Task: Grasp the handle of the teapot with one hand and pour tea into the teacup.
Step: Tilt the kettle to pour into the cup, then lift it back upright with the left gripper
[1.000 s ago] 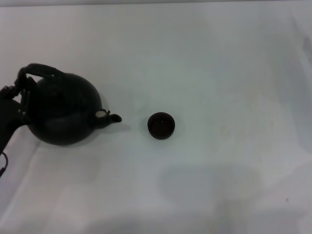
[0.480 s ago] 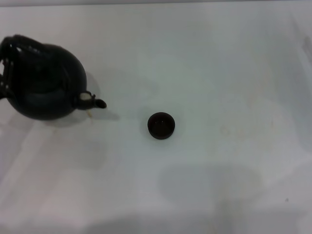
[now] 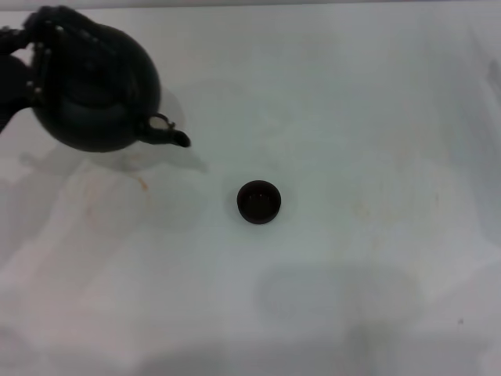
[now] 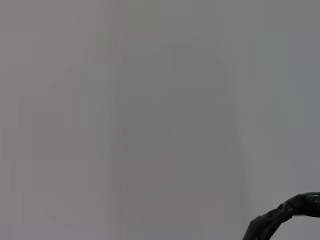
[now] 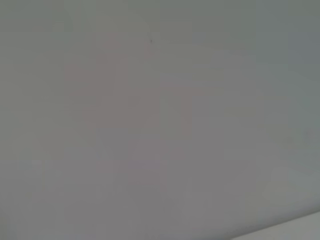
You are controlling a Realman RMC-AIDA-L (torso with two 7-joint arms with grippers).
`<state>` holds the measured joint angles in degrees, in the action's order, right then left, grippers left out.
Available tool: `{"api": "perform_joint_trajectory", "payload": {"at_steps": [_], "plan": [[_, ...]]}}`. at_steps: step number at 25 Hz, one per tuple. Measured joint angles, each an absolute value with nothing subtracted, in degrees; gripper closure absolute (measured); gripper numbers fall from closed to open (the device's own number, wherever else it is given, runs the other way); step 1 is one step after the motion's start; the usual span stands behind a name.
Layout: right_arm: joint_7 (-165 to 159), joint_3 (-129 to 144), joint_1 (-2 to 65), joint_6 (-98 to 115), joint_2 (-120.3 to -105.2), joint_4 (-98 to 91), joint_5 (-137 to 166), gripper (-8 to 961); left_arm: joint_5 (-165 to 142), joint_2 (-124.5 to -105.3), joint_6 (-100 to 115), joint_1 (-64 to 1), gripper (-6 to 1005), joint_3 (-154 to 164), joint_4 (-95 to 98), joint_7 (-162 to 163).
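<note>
The black round teapot (image 3: 98, 90) hangs above the white table (image 3: 352, 117) at the far left, casting a faint shadow beneath it. Its short spout (image 3: 174, 137) points right and slightly down, toward the teacup. My left gripper (image 3: 23, 51) is at the left edge, shut on the arched handle (image 3: 70, 17). The small dark teacup (image 3: 258, 201) stands upright near the table's middle, well right of and nearer to me than the spout. In the left wrist view only a dark curved piece (image 4: 285, 215) shows in a corner. The right gripper is out of view.
A small orange-brown speck (image 3: 143, 184) lies on the table below the teapot. The right wrist view shows only bare pale surface.
The teapot has risen off the table and moved toward the far side, first drifting left, then back right. The teacup has not moved.
</note>
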<state>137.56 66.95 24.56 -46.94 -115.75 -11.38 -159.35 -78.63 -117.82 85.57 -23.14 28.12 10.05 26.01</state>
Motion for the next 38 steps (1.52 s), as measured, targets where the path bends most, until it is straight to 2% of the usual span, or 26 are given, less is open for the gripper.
{"api": "perform_joint_trajectory", "payload": {"at_steps": [20, 38], "plan": [[137.5, 67.6, 24.6, -47.1, -115.77, -10.4, -159.3, 124, -88.6, -119.12, 77.9, -30.3, 851, 28.1, 7.4, 20.0], [137.3, 67.6, 24.7, -47.1, -115.86, -9.7, -159.3, 123, -89.5, -119.21, 77.9, -32.5, 861, 29.0, 6.5, 11.1]]}}
